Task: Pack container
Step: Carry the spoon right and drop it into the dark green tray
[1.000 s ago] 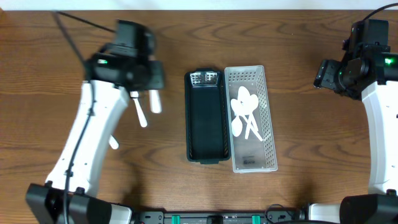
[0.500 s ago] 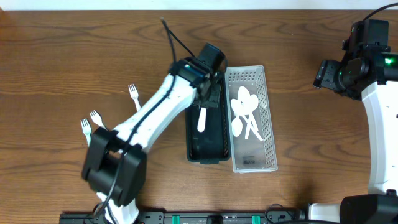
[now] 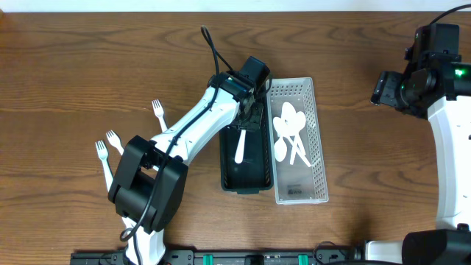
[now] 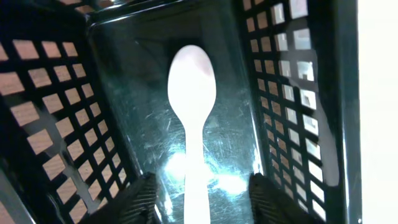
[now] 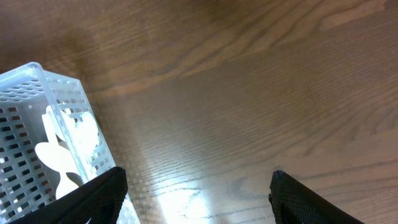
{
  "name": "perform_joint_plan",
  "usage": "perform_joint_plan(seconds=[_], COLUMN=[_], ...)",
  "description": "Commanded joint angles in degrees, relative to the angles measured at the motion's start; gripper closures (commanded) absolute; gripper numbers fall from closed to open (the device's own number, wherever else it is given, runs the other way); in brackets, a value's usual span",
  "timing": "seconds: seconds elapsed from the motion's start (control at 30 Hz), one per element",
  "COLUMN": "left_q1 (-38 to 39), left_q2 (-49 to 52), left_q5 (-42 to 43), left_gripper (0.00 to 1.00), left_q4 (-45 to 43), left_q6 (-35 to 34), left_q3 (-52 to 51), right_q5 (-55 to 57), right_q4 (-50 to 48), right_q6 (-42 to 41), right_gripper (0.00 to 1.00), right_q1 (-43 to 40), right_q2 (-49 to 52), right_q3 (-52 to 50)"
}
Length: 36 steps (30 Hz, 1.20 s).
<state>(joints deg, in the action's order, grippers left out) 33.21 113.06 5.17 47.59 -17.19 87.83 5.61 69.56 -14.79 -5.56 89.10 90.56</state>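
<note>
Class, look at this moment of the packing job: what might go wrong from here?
1. The left gripper sits open, low in the black basket, close to its walls; rising askew, it may snag and shift it.
2. The spoon lies alone here, while other spoons are in the white basket: perhaps missorted.
3. The forks lie close to the left arm; swinging back may scatter them.

Table (image 3: 73,73): dark brown grained wood is shown
Glare: a bright patch (image 5: 177,194) is cast on it between the fingers (image 5: 93,199) of the right gripper (image 5: 198,202)
</note>
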Motion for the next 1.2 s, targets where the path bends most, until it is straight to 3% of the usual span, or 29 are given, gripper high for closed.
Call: perform_joint_plan(seconds=[0.0, 0.07, 0.27, 0.43, 0.7, 1.17], left_q1=[-0.5, -1.5, -10.2, -21.2, -32.7, -33.3], left_q2=[-2.6, -5.0, -15.8, -18.9, -9.8, 7.1], left_q5=[-0.3, -1.3, -4.0, -5.5, -5.4, -4.2], left_gripper=[0.47, 0.44, 0.22, 0.16, 0.15, 0.15], left_q4=[0.3, 0.3, 1.2, 1.3, 1.2, 2.1], left_q6=[3.4, 3.7, 4.7, 4.9, 4.6, 4.6], left_q3=[1.0, 1.6, 2.6, 2.5, 2.4, 2.3], right_q5=[0.2, 0.2, 0.2, 0.2, 0.2, 0.2], right_q4=[0.1, 0.1, 0.1, 0.1, 0.1, 0.3], right_q6=[0.7, 0.8, 1.4, 1.4, 1.4, 1.4], right_gripper=[0.23, 0.23, 0.23, 0.23, 0.23, 0.23], right_q1=[-0.1, -0.1, -0.1, 0.0, 0.0, 0.0], right_q2=[0.2, 0.2, 0.2, 0.2, 0.2, 0.2], right_q3=[-0.3, -0.3, -0.3, -0.4, -0.4, -0.4])
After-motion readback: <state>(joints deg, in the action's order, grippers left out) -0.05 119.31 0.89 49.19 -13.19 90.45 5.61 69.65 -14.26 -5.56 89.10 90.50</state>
